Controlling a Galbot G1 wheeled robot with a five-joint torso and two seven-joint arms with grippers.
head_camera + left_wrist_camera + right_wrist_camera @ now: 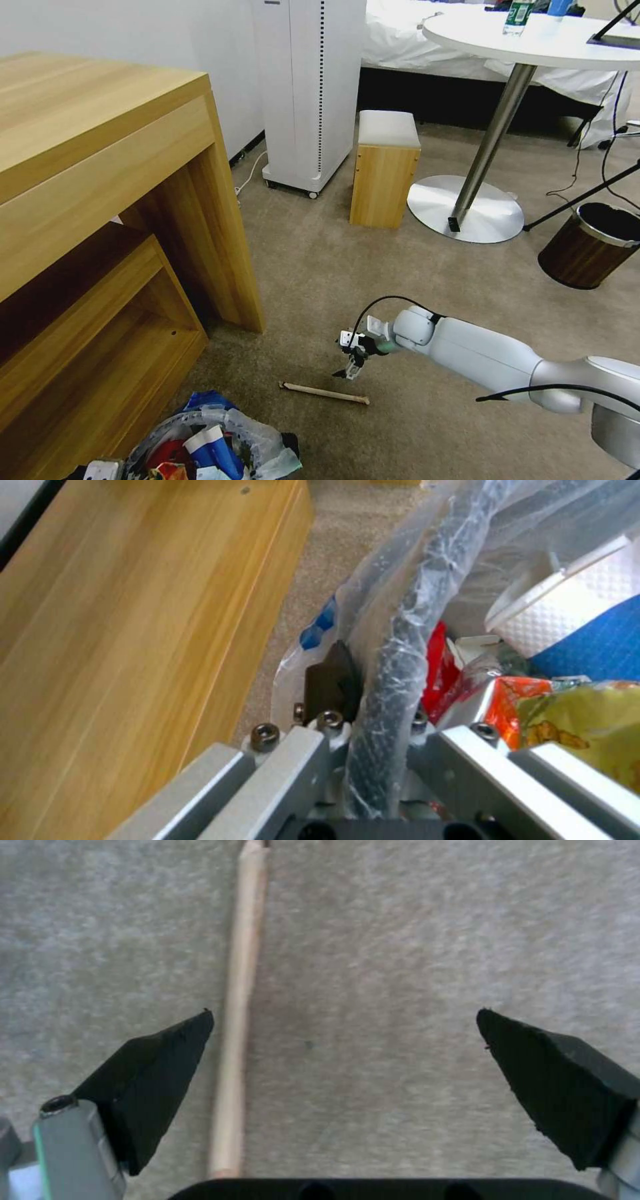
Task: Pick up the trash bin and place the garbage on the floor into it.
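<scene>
While the left gripper (373, 730) clamps the trash bin (400, 660) rim, the right gripper (343, 1060) hangs jaws-open over the wooden stick (237, 1040).

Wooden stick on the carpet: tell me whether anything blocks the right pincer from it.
Nothing visible does. The right pincer hangs open just above the wooden stick, which lies on bare carpet, close beside one fingertip rather than centred between the two.

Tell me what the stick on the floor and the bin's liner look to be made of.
Stick: likely bare wood or bamboo, pale tan and matte, with no shine. Liner: thin translucent plastic film, crinkled and glossy, wrapped over the bin's dark rim, which the left gripper pinches. Floor: short-pile beige carpet.
</scene>
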